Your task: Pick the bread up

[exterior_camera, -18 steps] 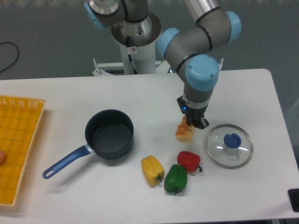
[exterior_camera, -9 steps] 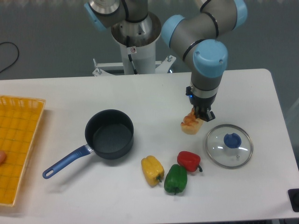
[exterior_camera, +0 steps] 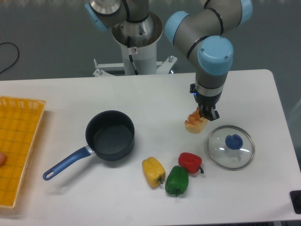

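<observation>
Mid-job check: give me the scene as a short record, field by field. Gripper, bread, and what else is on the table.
gripper: shut on bread, pointing down
bread: held at its top end, hanging just left of the lid; it is clear of the table
lid: glass, blue knob, flat on table at right
pot: dark, empty, blue handle toward front left
peppers: yellow, green, red, clustered in front of bread
basket: yellow, left edge
</observation>
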Motion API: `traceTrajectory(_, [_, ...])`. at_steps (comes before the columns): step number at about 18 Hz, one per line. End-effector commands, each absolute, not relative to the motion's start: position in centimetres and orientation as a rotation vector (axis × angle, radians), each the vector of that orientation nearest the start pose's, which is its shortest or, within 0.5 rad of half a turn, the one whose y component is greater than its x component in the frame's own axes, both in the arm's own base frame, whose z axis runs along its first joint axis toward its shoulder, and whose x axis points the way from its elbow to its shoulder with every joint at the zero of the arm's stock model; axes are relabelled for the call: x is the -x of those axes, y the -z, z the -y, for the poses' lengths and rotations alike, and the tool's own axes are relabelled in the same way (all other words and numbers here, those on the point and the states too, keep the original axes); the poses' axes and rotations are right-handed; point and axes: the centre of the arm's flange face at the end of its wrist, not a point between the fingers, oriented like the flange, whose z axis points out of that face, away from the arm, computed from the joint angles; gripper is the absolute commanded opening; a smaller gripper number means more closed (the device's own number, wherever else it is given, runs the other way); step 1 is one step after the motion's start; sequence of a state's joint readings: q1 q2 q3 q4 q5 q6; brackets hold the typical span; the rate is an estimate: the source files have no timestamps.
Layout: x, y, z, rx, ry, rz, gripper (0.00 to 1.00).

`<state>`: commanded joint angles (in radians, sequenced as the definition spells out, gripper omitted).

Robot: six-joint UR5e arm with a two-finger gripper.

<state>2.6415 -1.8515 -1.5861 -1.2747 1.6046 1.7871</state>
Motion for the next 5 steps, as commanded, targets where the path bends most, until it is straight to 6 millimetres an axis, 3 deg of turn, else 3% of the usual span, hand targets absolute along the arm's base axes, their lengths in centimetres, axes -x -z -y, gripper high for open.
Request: traceTrajectory(5, [45.86,-35.54,-39.88,2.967,-0.005,-1.1,0.08])
